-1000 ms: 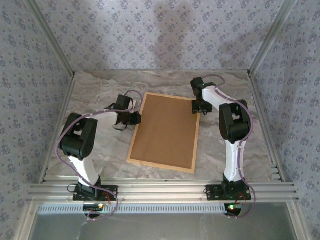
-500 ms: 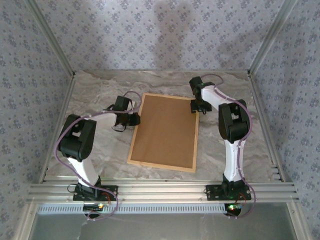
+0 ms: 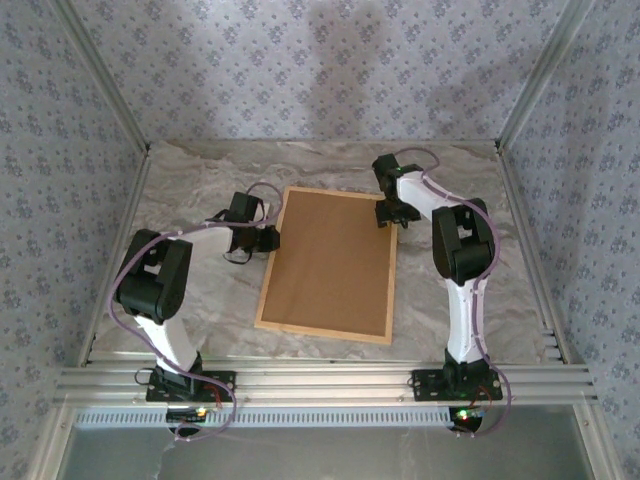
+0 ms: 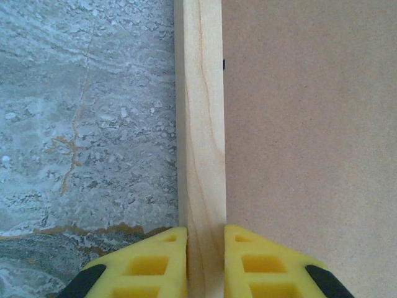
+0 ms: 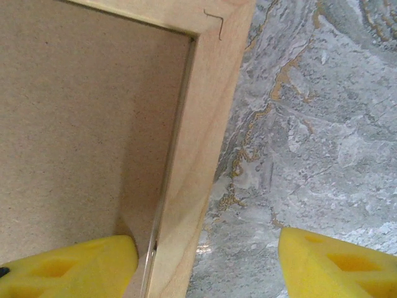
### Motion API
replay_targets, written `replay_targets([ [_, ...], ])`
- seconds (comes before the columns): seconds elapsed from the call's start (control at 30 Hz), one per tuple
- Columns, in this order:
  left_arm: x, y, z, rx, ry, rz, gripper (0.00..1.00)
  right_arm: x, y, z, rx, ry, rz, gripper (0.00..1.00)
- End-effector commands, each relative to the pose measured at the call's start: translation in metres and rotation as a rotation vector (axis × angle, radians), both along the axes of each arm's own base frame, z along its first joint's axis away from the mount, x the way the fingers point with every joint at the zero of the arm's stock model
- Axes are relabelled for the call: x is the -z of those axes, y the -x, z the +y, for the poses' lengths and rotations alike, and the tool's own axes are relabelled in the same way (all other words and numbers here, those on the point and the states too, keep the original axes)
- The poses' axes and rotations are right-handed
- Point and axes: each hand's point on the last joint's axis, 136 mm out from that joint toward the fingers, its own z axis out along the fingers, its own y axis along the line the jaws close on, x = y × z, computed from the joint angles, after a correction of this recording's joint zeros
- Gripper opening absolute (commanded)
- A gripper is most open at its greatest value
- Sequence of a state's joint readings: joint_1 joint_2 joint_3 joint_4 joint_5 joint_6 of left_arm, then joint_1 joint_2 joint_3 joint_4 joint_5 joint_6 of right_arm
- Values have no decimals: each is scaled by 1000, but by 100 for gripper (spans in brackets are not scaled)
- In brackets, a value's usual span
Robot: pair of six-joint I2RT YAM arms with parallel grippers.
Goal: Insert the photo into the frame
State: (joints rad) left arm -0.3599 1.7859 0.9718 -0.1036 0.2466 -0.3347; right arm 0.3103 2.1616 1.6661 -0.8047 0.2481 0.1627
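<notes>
Count: one frame (image 3: 320, 332) of light wood. Lies flat at the middle of the bench (image 3: 200, 190), back side up, long sides running away from the arm bases. Holds one brown backing board (image 3: 330, 260), filling the whole opening.

Arms: two. At the left long rail, toward its far end, left end effector (image 3: 272, 238) (image 4: 205, 233): pinches this rail, one yellow finger (image 4: 158, 261) on the marble side and the other on the board side, both against the wood. Near the far right corner, right end effector (image 3: 390, 215) (image 5: 208, 248): stands spread across the right rail, one finger (image 5: 74, 264) over the board, the other (image 5: 335, 261) over the marble, well apart from the wood. Cannot tell if the inner finger touches the rail.

One small metal staple (image 5: 215, 22) across that corner joint.

Around: grey marble-pattern surface with ochre veins, patterned wallpaper walls (image 3: 300, 70) on three sides, aluminium rails (image 3: 320, 380) along the near edge.
</notes>
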Motion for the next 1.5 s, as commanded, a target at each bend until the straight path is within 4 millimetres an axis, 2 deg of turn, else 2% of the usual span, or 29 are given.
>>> replay_targets([
  [0.0, 11, 22, -6, 30, 20, 82, 18, 37, 20, 38, -87, -87, 109, 68],
  [0.07, 11, 22, -5, 28, 20, 82, 18, 31, 18, 38, -84, -99, 93, 68],
  [0.3, 11, 28, 3, -19, -12, 105, 17, -21, 10, 35, -32, -233, -17, 69],
  [0.37, 12, 33, 6, -43, -22, 117, 16, -34, 9, 27, 1, -279, -42, 69],
  [0.47, 14, 41, 7, -86, -11, 126, 16, -41, 10, 16, 39, -334, -45, 68],
  [0.63, 15, 50, 4, -136, 14, 123, 15, -37, 11, -9, 88, -293, -22, 61],
  [0.77, 14, 56, 4, -160, 14, 113, 15, -29, 8, -15, 110, -305, 8, 52],
  [0.9, 16, 56, 4, -167, 14, 110, 15, -23, 5, -14, 113, -314, 30, 46],
  [1.47, 23, 55, 0, -144, 12, 119, 15, 3, 8, 0, 87, -292, 98, 44],
])
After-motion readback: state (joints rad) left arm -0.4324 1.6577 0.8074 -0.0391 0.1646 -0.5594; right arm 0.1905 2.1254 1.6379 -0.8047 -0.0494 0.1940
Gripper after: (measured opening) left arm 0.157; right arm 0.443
